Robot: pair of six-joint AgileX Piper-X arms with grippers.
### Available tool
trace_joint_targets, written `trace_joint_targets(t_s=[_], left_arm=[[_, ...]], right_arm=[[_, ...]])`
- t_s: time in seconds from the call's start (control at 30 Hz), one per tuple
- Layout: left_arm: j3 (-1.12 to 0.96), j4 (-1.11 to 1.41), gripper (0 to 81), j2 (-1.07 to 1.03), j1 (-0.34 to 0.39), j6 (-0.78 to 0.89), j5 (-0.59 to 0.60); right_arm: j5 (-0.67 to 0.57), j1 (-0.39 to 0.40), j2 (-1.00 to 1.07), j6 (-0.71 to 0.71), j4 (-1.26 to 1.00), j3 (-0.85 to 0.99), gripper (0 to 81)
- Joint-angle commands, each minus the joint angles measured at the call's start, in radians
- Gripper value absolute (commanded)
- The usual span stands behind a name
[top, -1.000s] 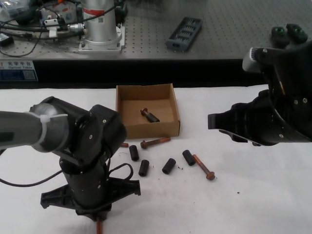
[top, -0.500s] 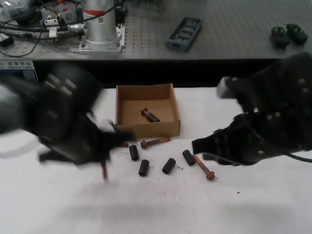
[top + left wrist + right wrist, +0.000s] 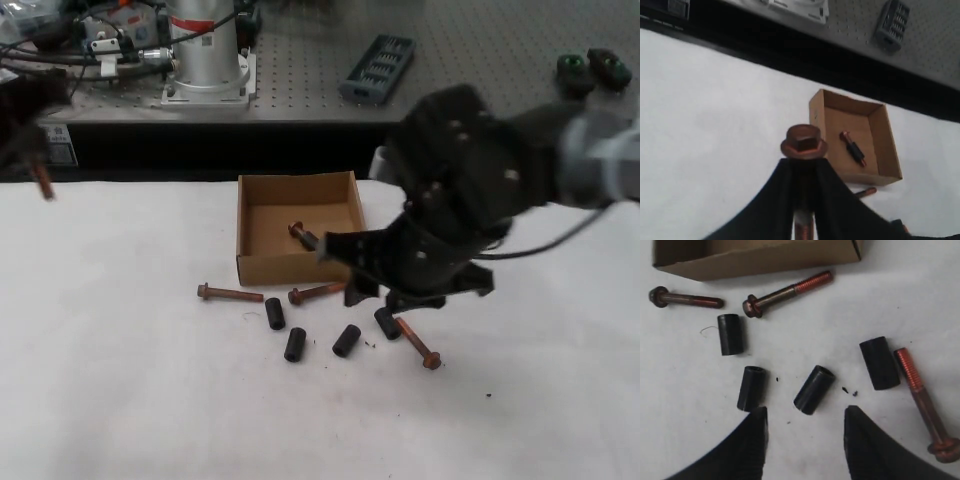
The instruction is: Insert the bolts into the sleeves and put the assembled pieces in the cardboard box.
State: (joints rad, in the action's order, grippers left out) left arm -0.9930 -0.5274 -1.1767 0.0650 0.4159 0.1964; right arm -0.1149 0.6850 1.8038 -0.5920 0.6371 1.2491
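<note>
White cloth covers the near bench. On it lie four black sleeves, none touching another, with one copper bolt just beside the rightmost sleeve. The right gripper hangs over them, its fingers spread wide and holding nothing. Just beyond, two more bolts lie in front of the cardboard box, which holds one assembled piece. Farther off to the left, above the cloth, the left gripper has its fingers clamped on a fourth bolt.
</note>
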Motion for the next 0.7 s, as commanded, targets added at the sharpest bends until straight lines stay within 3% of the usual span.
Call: trace_joint_targets(t_s=[0.0, 0.23, 0.43, 0.67], left_arm=[[-0.006, 0.094, 0.6, 0.073, -0.04, -0.02, 0.034], [-0.006, 0.232, 0.6, 0.15, -0.067, -0.034, 0.031], [0.0, 0.243, 0.6, 0.153, -0.066, -0.034, 0.024], [0.079, 0.28, 0.6, 0.186, -0.066, -0.021, 0.024]], right_arm=[[-0.006, 0.005, 0.117, -0.187, 0.077, 0.12, 36.7], [-0.006, 0.005, 0.228, -0.427, 0.124, 0.211, 36.5], [0.008, 0.005, 0.259, -0.443, 0.192, 0.213, 36.5], [0.014, 0.018, 0.267, -0.443, 0.202, 0.213, 30.6]])
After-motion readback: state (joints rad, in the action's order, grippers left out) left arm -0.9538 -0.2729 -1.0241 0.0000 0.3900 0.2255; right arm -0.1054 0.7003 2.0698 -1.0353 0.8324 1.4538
